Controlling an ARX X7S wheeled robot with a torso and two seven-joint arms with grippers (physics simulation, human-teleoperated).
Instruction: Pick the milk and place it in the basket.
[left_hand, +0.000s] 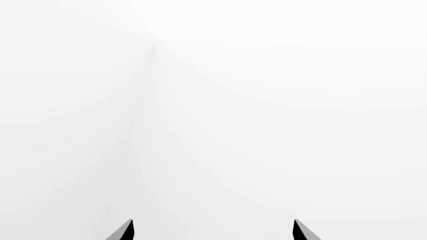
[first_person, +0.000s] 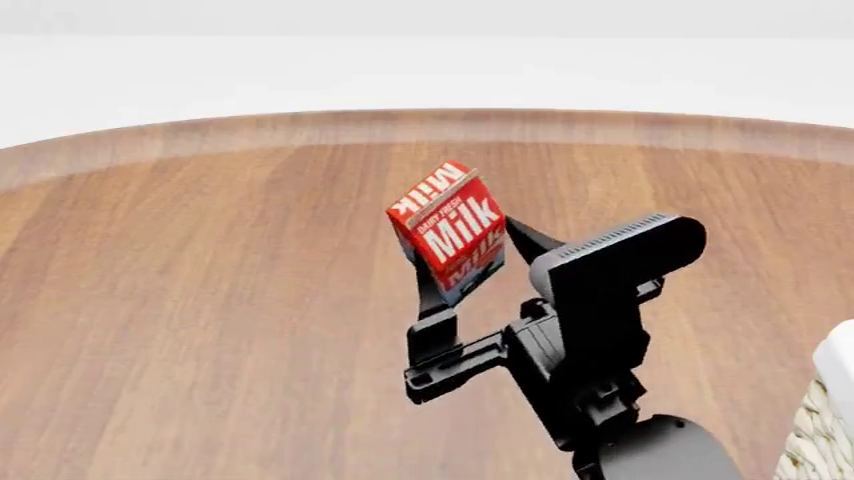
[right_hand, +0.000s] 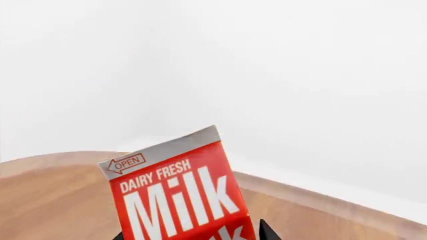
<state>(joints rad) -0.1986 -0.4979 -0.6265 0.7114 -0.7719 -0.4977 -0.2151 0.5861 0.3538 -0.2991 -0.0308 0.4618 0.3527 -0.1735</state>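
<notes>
My right claw is clamped on the milk, one finger on each side of the carton's lower part, holding it tilted in the air above the wooden counter. From my right wrist, the milk fills the near view, its red face reading "DAIRY FRESH Milk" with a grey top strip marked "OPEN". Well to the right of the milk, a corner of the basket shows at my head view's edge. My left claw faces blank white, its two dark fingertips spread apart and holding nothing.
</notes>
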